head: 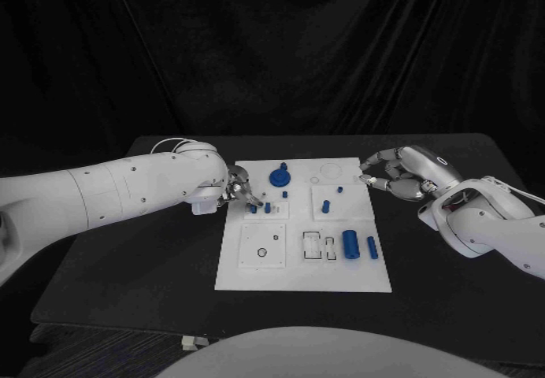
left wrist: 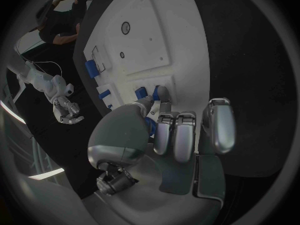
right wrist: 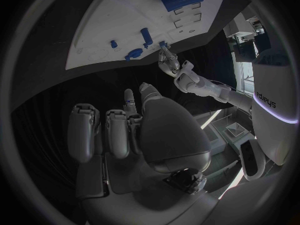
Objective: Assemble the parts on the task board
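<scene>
Parts lie scattered over the task board (head: 305, 276), which sits in the middle of the black table (head: 125, 268). Nearest me on the board I see a large blue cylinder (head: 351, 243) with a slim blue bar (head: 372, 248) just beside it, both lying flat, and next to them some white frames with empty slots. Further up, a short blue peg (head: 325, 207) stands alone near the board's middle.

My left hand (head: 239, 192) is down at the board's left edge, fingertips (left wrist: 161, 92) closing on a small blue peg (head: 267, 208) in the left block of sockets. From the left wrist view the thumb and a finger seem to pinch it, with the other fingers curled clear, so I judge it held, though the contact is partly hidden.

My right hand (head: 400, 175) hovers off the board's far right corner, fingers curled in and holding nothing that I can see. Beyond the left hand, at the far end of the board, a blue knobbed piece (head: 280, 175) stands.

I judge the step in hand to be seating or lifting that small peg. Next I need a steady vertical move, keeping the peg square to its socket so it does not jam or tip.
</scene>
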Controlling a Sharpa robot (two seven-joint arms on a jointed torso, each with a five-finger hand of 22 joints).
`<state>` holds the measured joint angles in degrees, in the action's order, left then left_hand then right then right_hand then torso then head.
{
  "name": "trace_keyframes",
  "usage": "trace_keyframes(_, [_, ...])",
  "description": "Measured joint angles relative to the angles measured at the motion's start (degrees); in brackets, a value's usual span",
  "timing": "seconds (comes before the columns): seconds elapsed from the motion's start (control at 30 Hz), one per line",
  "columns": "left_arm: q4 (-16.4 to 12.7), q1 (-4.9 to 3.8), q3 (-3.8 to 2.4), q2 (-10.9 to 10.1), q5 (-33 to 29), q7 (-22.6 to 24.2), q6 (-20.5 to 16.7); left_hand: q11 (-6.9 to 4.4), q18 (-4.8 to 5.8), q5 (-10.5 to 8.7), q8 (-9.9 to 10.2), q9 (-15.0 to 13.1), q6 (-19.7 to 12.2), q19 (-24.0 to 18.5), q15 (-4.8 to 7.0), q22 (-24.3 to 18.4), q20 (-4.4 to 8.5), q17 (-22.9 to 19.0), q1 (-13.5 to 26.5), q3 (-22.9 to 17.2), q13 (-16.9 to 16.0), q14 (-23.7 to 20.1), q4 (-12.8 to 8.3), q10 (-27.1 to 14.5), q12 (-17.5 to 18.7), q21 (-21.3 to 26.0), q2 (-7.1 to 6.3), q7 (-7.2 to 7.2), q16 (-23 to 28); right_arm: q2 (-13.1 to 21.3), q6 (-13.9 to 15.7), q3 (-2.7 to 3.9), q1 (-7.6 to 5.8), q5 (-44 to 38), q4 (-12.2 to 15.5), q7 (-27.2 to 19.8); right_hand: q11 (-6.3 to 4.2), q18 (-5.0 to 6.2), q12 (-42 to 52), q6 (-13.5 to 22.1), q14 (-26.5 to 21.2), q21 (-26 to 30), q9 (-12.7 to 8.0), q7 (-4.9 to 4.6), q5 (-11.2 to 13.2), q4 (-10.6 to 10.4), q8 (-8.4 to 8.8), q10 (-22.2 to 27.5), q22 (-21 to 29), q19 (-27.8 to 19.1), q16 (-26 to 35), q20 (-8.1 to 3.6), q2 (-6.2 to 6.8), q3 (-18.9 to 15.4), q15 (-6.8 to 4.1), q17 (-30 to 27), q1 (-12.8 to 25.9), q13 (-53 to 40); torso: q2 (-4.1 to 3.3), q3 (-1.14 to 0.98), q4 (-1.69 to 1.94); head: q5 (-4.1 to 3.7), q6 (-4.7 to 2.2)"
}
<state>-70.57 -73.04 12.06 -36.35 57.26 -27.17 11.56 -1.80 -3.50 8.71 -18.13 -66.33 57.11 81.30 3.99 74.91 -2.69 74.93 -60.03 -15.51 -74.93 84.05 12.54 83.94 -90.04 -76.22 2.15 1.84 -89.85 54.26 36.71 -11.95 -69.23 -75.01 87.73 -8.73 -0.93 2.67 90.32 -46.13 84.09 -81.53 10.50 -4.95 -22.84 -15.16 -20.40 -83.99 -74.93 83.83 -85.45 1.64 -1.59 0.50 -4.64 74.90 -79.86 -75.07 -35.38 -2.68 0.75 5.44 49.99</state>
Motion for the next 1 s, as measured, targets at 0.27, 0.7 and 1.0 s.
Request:
trace_keyframes(0.27, [0.02, 0.17, 0.1, -0.65, 0.07, 0.87, -2.39, 0.0, 0.0, -0.38, -2.33, -2.06, -0.71, 0.0, 0.0, 0.0, 0.0, 0.0, -0.1, 1.85, 0.0, 0.0, 0.75, 0.0, 0.0, -0.3, -0.49, 0.13, 0.0, -0.01, -0.13, 0.0, 0.02, 0.0, -0.06, 0.02, 0.0, 0.0, 0.0, 0.0, 0.0, 0.0, -0.1, 0.0, -0.67, 0.15, 0.0, 0.0, 0.01, 0.0, 0.0, 0.0, 0.0, 0.15, 0.0, 0.0, 0.0, 0.02, 0.0, 0.0, 0.0, -0.05, 0.0])
trace_keyframes(0.7, [0.0, 0.21, 0.14, -1.16, 0.17, 3.04, -4.79, 0.0, 0.0, -5.55, -3.9, -3.48, -1.33, 0.0, 0.0, 0.0, 0.0, -0.01, 4.22, 9.25, 0.0, 0.0, 4.11, 0.0, 0.0, -0.3, -3.08, 0.32, 0.0, -0.04, -0.36, 0.0, 0.03, 0.0, -0.18, 0.1, 0.0, 0.0, -0.12, 0.0, 0.0, 0.0, -0.6, 0.0, -3.75, 0.79, 0.0, 0.01, 0.02, 0.0, 0.0, 0.0, -0.09, 0.79, 0.0, 0.0, -0.68, -0.04, -0.01, 0.0, 0.01, 0.12, 0.0])
trace_keyframes(1.0, [-0.14, 0.21, 0.14, -1.73, 0.2, 3.95, -5.5, 0.0, 0.0, -5.55, -3.9, -3.48, -1.86, 0.0, 0.0, 0.0, 0.0, -0.01, 5.2, 9.97, 0.0, 0.0, 4.13, 0.0, 0.0, -0.3, -1.54, 0.44, 0.0, -0.01, -0.45, 0.0, 0.03, 0.0, -0.19, 0.16, 0.01, 0.0, -0.11, 0.0, 0.0, 0.0, -0.69, 0.0, -4.19, 0.94, 0.0, 0.01, 0.02, 0.0, 0.0, 0.0, -0.23, 0.94, 0.01, 0.0, -0.82, -0.03, -0.01, 0.0, 0.01, 0.15, 0.0])
